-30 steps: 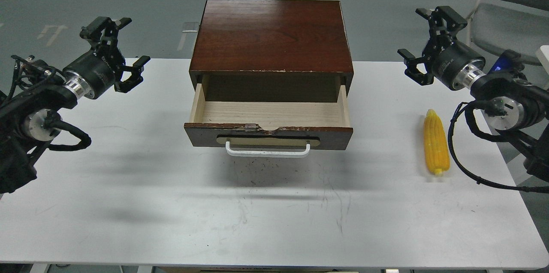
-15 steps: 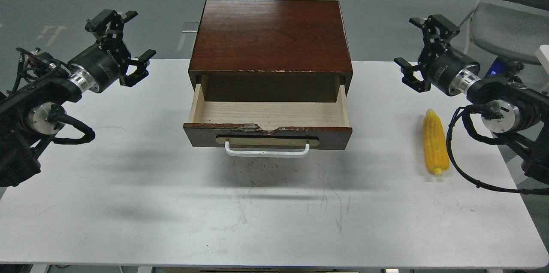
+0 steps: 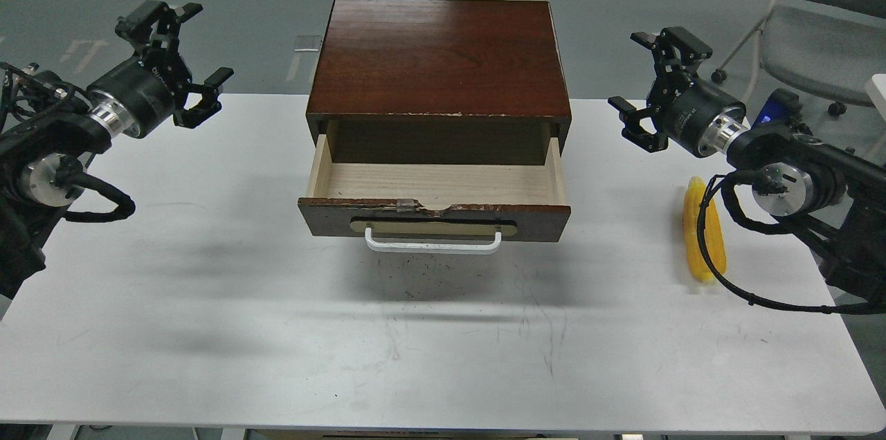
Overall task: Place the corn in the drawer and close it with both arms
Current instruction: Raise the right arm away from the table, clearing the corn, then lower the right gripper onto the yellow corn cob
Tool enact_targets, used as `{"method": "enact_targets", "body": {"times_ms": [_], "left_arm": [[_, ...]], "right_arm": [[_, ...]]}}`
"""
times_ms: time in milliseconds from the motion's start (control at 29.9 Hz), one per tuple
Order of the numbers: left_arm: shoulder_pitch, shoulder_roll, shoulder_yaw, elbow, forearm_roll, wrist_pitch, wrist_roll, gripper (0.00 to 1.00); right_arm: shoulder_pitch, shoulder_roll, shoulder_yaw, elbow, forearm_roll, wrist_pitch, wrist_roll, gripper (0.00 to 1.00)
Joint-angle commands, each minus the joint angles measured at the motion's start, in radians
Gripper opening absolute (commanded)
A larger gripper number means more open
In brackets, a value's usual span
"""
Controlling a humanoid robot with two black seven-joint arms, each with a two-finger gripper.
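Note:
The dark brown drawer (image 3: 434, 218) stands pulled open at the table's middle, its pale wood inside empty, its white bar handle (image 3: 432, 243) facing me. The yellow corn (image 3: 694, 229) lies on the table at the right, pointed end away from me, with a black cable of my right arm crossing over it. My right gripper (image 3: 640, 84) is open and empty, raised above the table beyond the corn, beside the cabinet's right side. My left gripper (image 3: 181, 52) is open and empty, raised at the far left.
The drawer sits in a dark wooden cabinet (image 3: 439, 56) on a white table (image 3: 415, 357). A grey chair (image 3: 824, 18) stands beyond the table's right end.
My right gripper has moved left and toward the cabinet, and its cable now crosses the corn. My left gripper has moved up and to the left. The corn and drawer have not moved.

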Motion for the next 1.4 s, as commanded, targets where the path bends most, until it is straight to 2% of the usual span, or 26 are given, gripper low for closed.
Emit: {"method": "enact_targets", "body": {"times_ms": [0, 234, 435, 635, 702, 769, 836, 1003, 1104, 1204, 1304, 1371], "left_arm": [[-0.002, -0.008, -0.001, 0.001, -0.001, 0.0, 0.0, 1.0], [0.0, -0.005, 0.002, 0.006, -0.001, 0.0, 0.002, 1.0], [-0.002, -0.005, 0.002, 0.008, -0.001, 0.0, 0.002, 1.0], [-0.005, 0.0, 0.001, 0.008, -0.001, 0.0, 0.002, 1.0], [-0.005, 0.001, 0.001, 0.008, -0.001, 0.0, 0.002, 1.0], [-0.007, 0.012, -0.001, 0.008, -0.001, 0.0, -0.001, 1.0], [-0.008, 0.021, 0.001, 0.008, -0.001, 0.0, -0.001, 1.0], [-0.005, 0.019, 0.002, 0.009, 0.001, 0.0, -0.004, 1.0], [-0.002, 0.015, 0.004, 0.011, 0.001, 0.0, -0.004, 1.0], [0.001, 0.006, 0.018, 0.011, 0.001, 0.0, 0.0, 1.0], [0.006, -0.017, 0.019, 0.011, 0.002, 0.0, 0.003, 1.0], [0.001, -0.019, 0.018, 0.011, 0.002, 0.0, 0.005, 1.0]], "right_arm": [[-0.001, 0.0, 0.0, 0.004, 0.0, -0.026, 0.0, 1.0], [0.005, -0.019, -0.001, 0.046, -0.032, -0.063, 0.008, 1.0], [0.034, -0.091, -0.019, 0.145, -0.257, -0.193, 0.006, 0.99], [0.143, -0.241, -0.154, 0.25, -0.414, -0.302, 0.008, 1.0], [0.168, -0.293, -0.156, 0.276, -0.413, -0.313, 0.008, 1.0], [0.201, -0.409, -0.153, 0.328, -0.407, -0.318, 0.014, 1.0], [0.223, -0.471, -0.153, 0.371, -0.405, -0.316, 0.014, 1.0], [0.234, -0.563, -0.154, 0.423, -0.408, -0.313, 0.014, 1.0], [0.214, -0.566, -0.173, 0.419, -0.429, -0.313, 0.003, 0.99], [0.196, -0.553, -0.289, 0.394, -0.579, -0.331, 0.002, 0.99], [0.183, -0.522, -0.389, 0.39, -0.817, -0.458, 0.002, 0.99], [0.173, -0.52, -0.423, 0.388, -0.892, -0.505, 0.003, 0.99]]}}
